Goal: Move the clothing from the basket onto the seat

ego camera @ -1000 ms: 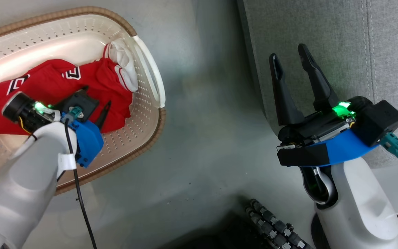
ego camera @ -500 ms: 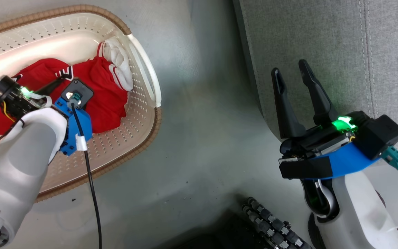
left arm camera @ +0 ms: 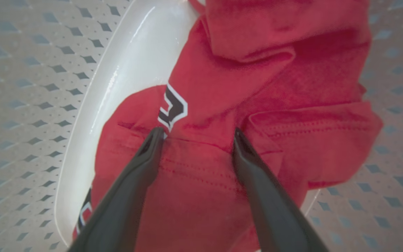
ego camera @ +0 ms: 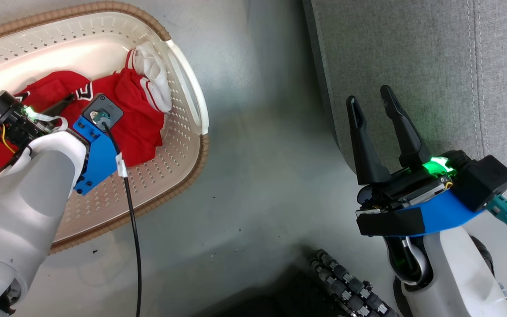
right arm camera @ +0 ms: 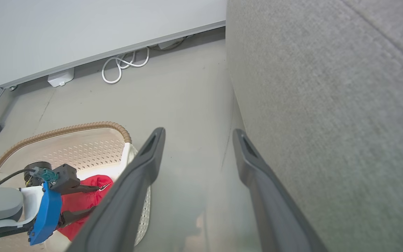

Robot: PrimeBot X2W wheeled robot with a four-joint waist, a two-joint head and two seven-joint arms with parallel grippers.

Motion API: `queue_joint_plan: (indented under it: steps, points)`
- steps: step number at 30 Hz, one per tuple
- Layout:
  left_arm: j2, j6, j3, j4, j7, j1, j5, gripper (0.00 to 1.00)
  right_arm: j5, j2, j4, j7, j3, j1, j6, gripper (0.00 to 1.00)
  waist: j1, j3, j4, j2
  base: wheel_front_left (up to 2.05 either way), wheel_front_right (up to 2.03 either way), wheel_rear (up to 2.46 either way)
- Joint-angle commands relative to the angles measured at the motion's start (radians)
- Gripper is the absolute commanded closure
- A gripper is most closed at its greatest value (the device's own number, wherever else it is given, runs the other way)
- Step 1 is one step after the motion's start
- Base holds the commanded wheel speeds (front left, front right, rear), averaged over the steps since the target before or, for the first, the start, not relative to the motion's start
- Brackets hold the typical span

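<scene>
The left tool (left arm camera: 198, 132) reaches down into the cream perforated laundry basket (ego camera: 172, 174), which stands on the grey floor (ego camera: 258, 176). Its two dark fingers are spread, and their tips meet a red jersey (left arm camera: 205, 87) lying crumpled on the basket's bottom. A stitched fold of the cloth sits between the tips, and nothing is pinched. A white-and-black letter (left arm camera: 172, 106) shows just beyond the left fingertip in the left wrist view. In the head view the red clothing (ego camera: 141, 132) fills the basket's middle and runs toward its right end. There a bunch of white fabric with red bands (ego camera: 154, 77) lies against the wall, beside the white side handle (ego camera: 189, 97).

Well apart from the basket, across a strip of bare floor, the right tool (ego camera: 368, 95) hangs with fingers spread and nothing between them. Its fingers point over the left edge of the grey woven sofa seat (ego camera: 412, 53). In the right wrist view one finger lies over the floor and the other along the seat's edge.
</scene>
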Motion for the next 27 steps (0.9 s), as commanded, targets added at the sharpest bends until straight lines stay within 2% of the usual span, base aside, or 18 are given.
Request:
queue_joint_plan:
  steps: [1, 2, 3, 4, 5, 6, 20, 27]
  points:
    - [0.001, 0.002, -0.004, 0.009, 0.01, -0.02, -0.002, 0.0, 0.006, 0.002, -0.005, -0.006, 0.0, 0.01, 0.0, 0.0, 0.0, 0.0, 0.0, 0.0, 0.0, 0.0, 0.0]
    - [-0.001, -0.003, -0.006, 0.014, 0.019, -0.019, -0.004, 0.0, 0.007, 0.002, -0.005, -0.006, 0.001, 0.01, 0.0, 0.0, 0.0, 0.0, 0.0, 0.0, 0.0, 0.0, 0.0]
    - [-0.003, -0.005, -0.006, 0.018, 0.025, -0.019, -0.007, 0.14, 0.007, 0.002, -0.006, -0.006, 0.0, 0.01, 0.0, 0.0, 0.0, -0.001, 0.001, 0.0, 0.0, 0.0, 0.0]
    - [-0.006, -0.008, -0.007, 0.021, 0.028, -0.019, -0.007, 0.49, 0.006, 0.002, -0.006, -0.006, 0.0, 0.01, 0.0, 0.0, 0.0, -0.001, 0.001, 0.0, 0.0, 0.0, 0.0]
    - [-0.008, -0.012, -0.009, 0.024, 0.034, -0.018, -0.009, 0.72, 0.006, 0.002, -0.007, -0.006, -0.001, 0.011, 0.0, 0.0, 0.0, -0.001, 0.001, 0.0, 0.0, 0.0, 0.0]
    - [-0.008, -0.014, -0.01, 0.027, 0.041, -0.017, -0.011, 1.0, 0.005, 0.002, -0.008, -0.006, -0.002, 0.011, 0.0, 0.0, 0.0, -0.001, 0.002, 0.0, 0.0, 0.0, 0.0]
    - [-0.01, -0.035, -0.009, 0.042, 0.026, -0.021, -0.044, 1.0, 0.013, 0.002, 0.0, -0.006, 0.009, -0.023, 0.0, 0.0, 0.0, -0.022, -0.009, 0.0, 0.0, 0.0, 0.0]
    - [0.002, -0.023, 0.013, 0.047, -0.009, 0.019, -0.082, 1.0, 0.022, 0.002, 0.017, -0.006, 0.049, -0.069, 0.0, 0.0, 0.0, -0.076, -0.038, 0.0, 0.0, 0.0, 0.0]
